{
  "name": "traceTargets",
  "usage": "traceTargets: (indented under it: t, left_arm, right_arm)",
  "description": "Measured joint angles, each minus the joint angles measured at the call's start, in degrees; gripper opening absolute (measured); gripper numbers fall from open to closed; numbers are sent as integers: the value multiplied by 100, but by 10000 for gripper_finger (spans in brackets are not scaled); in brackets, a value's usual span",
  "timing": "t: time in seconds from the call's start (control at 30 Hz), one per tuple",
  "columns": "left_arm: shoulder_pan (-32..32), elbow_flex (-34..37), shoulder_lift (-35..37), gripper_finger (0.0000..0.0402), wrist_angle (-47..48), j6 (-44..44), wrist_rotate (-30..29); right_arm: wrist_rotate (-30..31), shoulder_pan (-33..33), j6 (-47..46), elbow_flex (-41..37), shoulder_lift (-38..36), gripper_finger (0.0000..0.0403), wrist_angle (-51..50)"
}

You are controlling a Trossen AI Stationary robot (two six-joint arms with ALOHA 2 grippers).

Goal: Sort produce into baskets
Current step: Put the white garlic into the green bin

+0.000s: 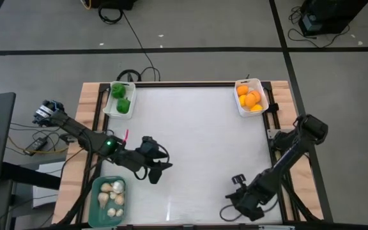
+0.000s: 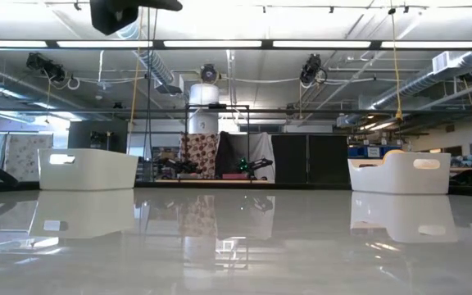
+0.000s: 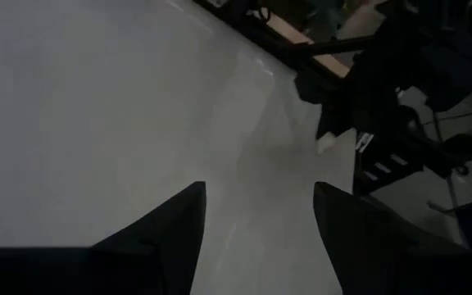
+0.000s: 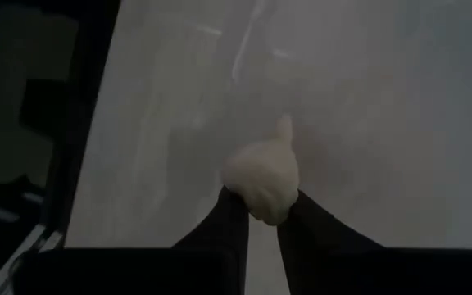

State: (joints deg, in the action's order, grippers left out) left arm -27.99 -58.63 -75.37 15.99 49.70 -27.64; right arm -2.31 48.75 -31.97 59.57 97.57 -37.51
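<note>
Green peppers (image 1: 121,98) fill one white bin (image 1: 107,106), oranges (image 1: 250,99) another (image 1: 265,96), the teal bin (image 1: 96,195) holds beige garlic (image 1: 114,196); right end effector (image 4: 260,215) clamps a pale garlic bulb (image 4: 262,183), left end effector (image 3: 258,220) gapes empty.

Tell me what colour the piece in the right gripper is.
Whitish-beige, a garlic-like piece, clearest in the right wrist view between the right gripper fingers.

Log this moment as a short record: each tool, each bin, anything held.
left tool: open, empty, over the bare white table
right tool: shut on a whitish garlic piece, near table's front right
teal bin: front left, whitish pieces inside
left white bin: green peppers
right white bin: orange fruits
</note>
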Motion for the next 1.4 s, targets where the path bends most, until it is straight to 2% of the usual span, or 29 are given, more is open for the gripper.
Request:
traceTargets:
  t: [0.37, 0.6, 0.83, 0.93, 1.2, 1.4]
  left_arm:
    - [2, 0, -46, 234, -177, -153, -4]
    - [58, 0, -361, 235, -568, -302, -27]
    - [182, 2, -764, 241, -1137, -318, 2]
    - [255, 2, -796, 262, -1139, -312, 10]
    - [558, 2, -796, 349, -1450, -300, 9]
    - [703, 2, -796, 375, -1653, -300, 196]
  right_arm:
    - [879, -1284, 1146, 0, -390, 64, -94]
    - [882, -2233, 1518, 154, -432, 67, 251]
    - [837, -2737, 1546, 405, -434, 67, 1387]
    - [826, -2836, 1550, 522, -436, 67, 1645]
    - [883, -3030, 1727, 653, -436, 67, 2225]
    - [1356, -3062, 1903, 658, -436, 67, 2380]
